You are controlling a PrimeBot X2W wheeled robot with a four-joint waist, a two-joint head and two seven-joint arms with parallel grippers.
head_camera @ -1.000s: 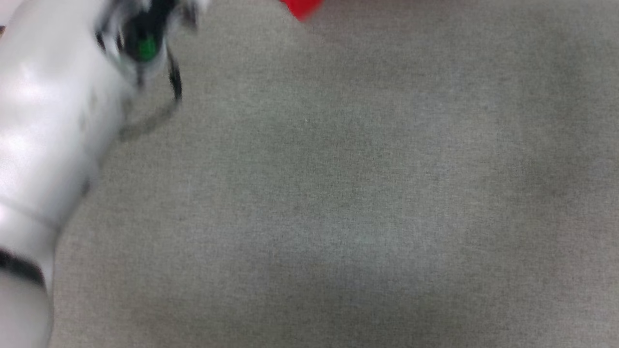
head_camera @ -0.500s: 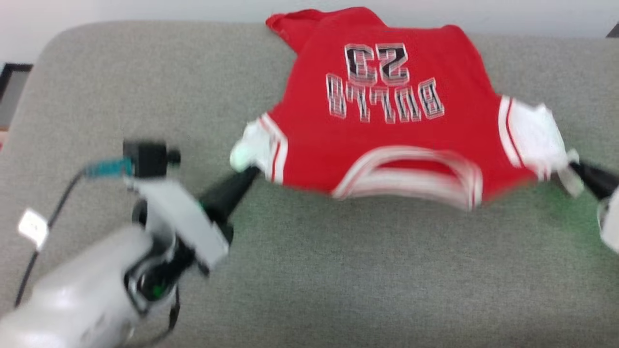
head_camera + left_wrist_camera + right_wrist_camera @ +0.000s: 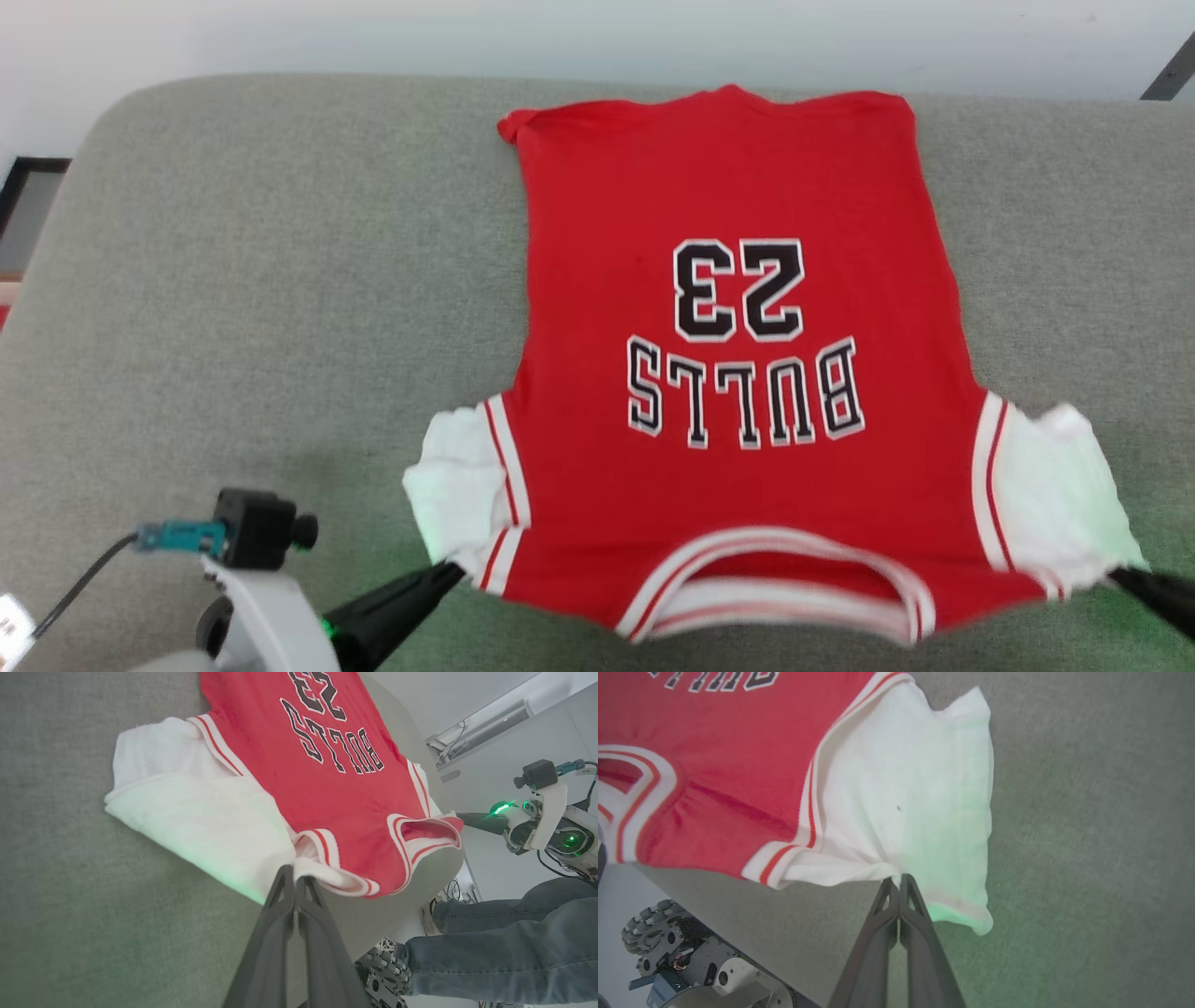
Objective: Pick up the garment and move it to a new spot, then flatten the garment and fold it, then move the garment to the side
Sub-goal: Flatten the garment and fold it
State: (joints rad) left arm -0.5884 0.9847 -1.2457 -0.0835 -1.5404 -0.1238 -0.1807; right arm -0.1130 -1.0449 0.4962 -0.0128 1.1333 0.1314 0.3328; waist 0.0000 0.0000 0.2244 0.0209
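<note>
The garment point(image 3: 738, 373), a red jersey with white sleeves and black numerals, lies spread on the grey cushioned surface point(image 3: 261, 280), collar toward me and hem at the far edge. My left gripper point(image 3: 451, 570) is shut on the shoulder seam by the white sleeve point(image 3: 196, 812) on the left. My right gripper point(image 3: 1116, 574) is shut on the other white sleeve point(image 3: 915, 793) at the lower right. The left wrist view has the left gripper point(image 3: 294, 876) pinching the striped trim. The right wrist view has the right gripper point(image 3: 898, 878) pinching bunched white cloth.
A pale wall point(image 3: 597, 37) runs behind the surface's far edge. In the left wrist view a person's legs in blue jeans point(image 3: 504, 952) stand beside the near edge, close to my right arm point(image 3: 537, 812). My wheeled base point(image 3: 682, 961) sits below the near edge.
The head camera swung up and settled, bringing the jersey into view. Both grippers pulled the jersey toward me, and it went from hanging bunched to lying spread flat.
</note>
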